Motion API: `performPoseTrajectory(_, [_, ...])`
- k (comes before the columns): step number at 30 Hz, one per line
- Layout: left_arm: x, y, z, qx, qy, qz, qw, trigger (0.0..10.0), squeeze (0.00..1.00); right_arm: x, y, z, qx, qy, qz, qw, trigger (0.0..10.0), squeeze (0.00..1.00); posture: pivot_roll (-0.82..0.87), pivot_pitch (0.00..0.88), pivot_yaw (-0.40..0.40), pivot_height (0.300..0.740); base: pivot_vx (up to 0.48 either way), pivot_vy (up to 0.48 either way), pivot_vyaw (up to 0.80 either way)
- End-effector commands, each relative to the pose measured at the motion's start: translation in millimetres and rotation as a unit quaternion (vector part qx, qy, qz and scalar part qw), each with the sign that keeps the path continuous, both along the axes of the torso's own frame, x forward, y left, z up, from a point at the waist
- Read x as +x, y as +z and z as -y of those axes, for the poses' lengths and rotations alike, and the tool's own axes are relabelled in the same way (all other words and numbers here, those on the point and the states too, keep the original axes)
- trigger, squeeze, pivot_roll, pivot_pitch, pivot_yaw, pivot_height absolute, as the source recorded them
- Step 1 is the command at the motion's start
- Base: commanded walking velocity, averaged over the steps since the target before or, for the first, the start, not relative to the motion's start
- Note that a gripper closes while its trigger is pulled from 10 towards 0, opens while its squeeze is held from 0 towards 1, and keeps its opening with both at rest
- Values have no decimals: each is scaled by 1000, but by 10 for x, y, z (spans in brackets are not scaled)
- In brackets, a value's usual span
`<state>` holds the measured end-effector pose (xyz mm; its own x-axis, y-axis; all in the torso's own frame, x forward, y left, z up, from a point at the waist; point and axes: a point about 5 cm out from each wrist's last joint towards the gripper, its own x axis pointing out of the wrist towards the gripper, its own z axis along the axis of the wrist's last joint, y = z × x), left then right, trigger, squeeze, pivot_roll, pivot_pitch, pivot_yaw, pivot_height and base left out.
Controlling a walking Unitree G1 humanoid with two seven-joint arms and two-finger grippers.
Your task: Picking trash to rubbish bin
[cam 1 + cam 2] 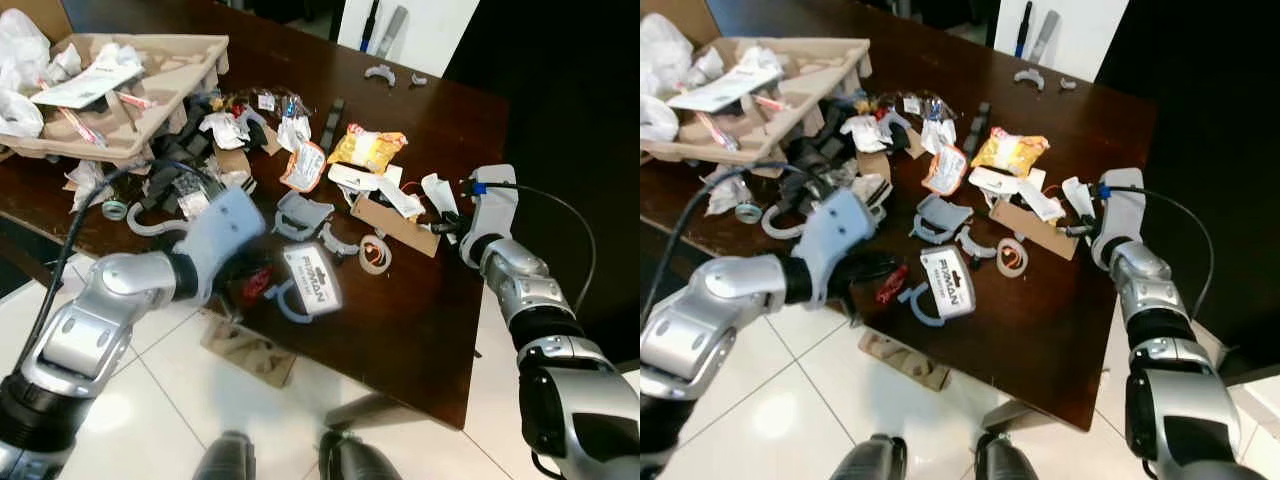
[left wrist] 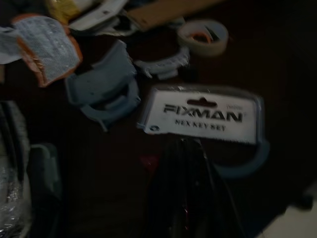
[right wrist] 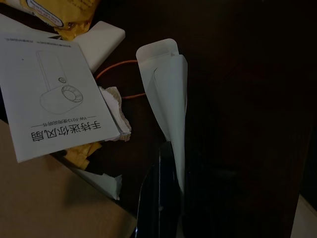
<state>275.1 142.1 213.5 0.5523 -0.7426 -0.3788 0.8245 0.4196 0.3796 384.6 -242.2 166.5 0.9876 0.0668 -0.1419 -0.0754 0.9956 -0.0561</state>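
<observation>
Litter covers the dark wooden table [image 1: 420, 320]. My left gripper [image 1: 250, 287] hovers at the table's front edge, fingers together, its tips beside a small red wrapper [image 1: 892, 283] and just short of a white FIXMAN hex key card [image 2: 203, 115]. A grey plastic hook [image 2: 247, 166] pokes out from under that card. My right gripper [image 1: 448, 218] rests low at the table's right side, at a folded white paper strip [image 3: 166, 94] whose narrow end runs in between the two sides of the gripper [image 3: 185, 198].
A cardboard tray [image 1: 170, 60] of trash fills the back left. Mid-table lie a yellow snack bag [image 1: 368, 147], a brown cardboard piece [image 1: 395, 225], a tape ring [image 1: 375, 253], grey plastic clips [image 1: 300, 215] and a printed leaflet [image 3: 54, 94]. More cardboard [image 1: 248, 350] lies on the tiled floor.
</observation>
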Motion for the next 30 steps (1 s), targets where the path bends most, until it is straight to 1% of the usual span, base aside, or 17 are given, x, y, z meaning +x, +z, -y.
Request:
performPoseTrajectory(1, [-101, -76, -13, 57, -21, -26, 998, 10000, 1000, -57, -149, 78, 5, -14, -31, 999, 10000, 0, 161, 191, -75, 740, 0, 0, 0])
performPoseTrajectory(2, [-116, -91, -18, 74, -25, -34, 996, 10000, 1000, -59, -150, 84, 4, -15, -32, 999, 10000, 0, 161, 191, -75, 740, 0, 0, 0])
performPoseTrajectory(4, [-116, -91, -18, 74, -25, -34, 996, 10000, 1000, -59, -150, 84, 4, -15, -32, 999, 10000, 0, 161, 191, -75, 740, 0, 0, 0])
performPoseTrajectory(5, [-126, -99, -21, 85, -27, -39, 995, 10000, 1000, -60, -151, 88, 4, -15, -32, 999, 10000, 0, 161, 191, -75, 740, 0, 0, 0])
performPoseTrajectory(6, [-93, -109, -50, 98, -15, -40, 994, 10000, 1000, -59, -151, 85, 4, -15, -32, 999, 10000, 0, 163, 188, -72, 740, 0, 0, 0])
performPoseTrajectory(9, [-9, -138, -123, 114, 24, -44, 992, 10000, 1000, -57, -154, 80, 4, -14, -33, 999, 10000, 0, 163, 188, -72, 740, 0, 0, 0])
performPoseTrajectory(14, [33, -194, -171, 128, 46, -50, 989, 10000, 1000, -58, -155, 83, 4, -14, -33, 999, 10000, 0, 160, 183, -70, 740, 0, 0, 0])
performPoseTrajectory(17, [125, -228, -220, 134, 90, -44, 986, 10000, 1000, -59, -151, 93, 2, -14, -32, 999, 10000, 0, 160, 183, -70, 740, 0, 0, 0])
performPoseTrajectory(21, [193, -221, -223, 124, 123, -39, 984, 10000, 1000, -63, -152, 106, 0, -16, -32, 999, 10000, 0, 154, 178, -72, 740, 0, 0, 0])
performPoseTrajectory(22, [230, -215, -230, 112, 142, -37, 983, 10000, 1000, -63, -151, 107, 0, -15, -32, 999, 10000, 0, 154, 177, -72, 740, 0, 0, 0])
performPoseTrajectory(23, [325, -201, -256, 83, 193, -32, 977, 10000, 1000, -61, -149, 104, 0, -15, -32, 999, 10000, 0, 154, 177, -72, 740, 0, 0, 0])
performPoseTrajectory(24, [325, -201, -256, 83, 193, -32, 977, 10000, 1000, -61, -149, 104, 0, -15, -32, 999, 10000, 0, 154, 177, -72, 740, 0, 0, 0])
performPoseTrajectory(26, [356, -221, -260, 61, 213, -44, 974, 10000, 1000, -60, -147, 103, -1, -15, -31, 999, 10000, 0, 154, 180, -72, 740, 0, 0, 0])
performPoseTrajectory(27, [356, -221, -260, 61, 213, -44, 974, 10000, 1000, -60, -147, 103, -1, -15, -31, 999, 10000, 0, 154, 180, -72, 740, 0, 0, 0])
performPoseTrajectory(28, [352, -262, -251, 56, 211, -56, 974, 10000, 0, -60, -147, 101, -1, -15, -31, 999, 10000, 0, 154, 182, -73, 740, 0, 0, 0])
performPoseTrajectory(29, [358, -342, -244, 56, 209, -68, 974, 10000, 0, -60, -150, 96, -1, -14, -32, 999, 10000, 0, 151, 187, -74, 740, 0, 0, 0])
performPoseTrajectory(30, [358, -342, -244, 56, 209, -68, 974, 10000, 0, -60, -150, 96, -1, -14, -32, 999, 10000, 0, 151, 187, -74, 740, 0, 0, 0])
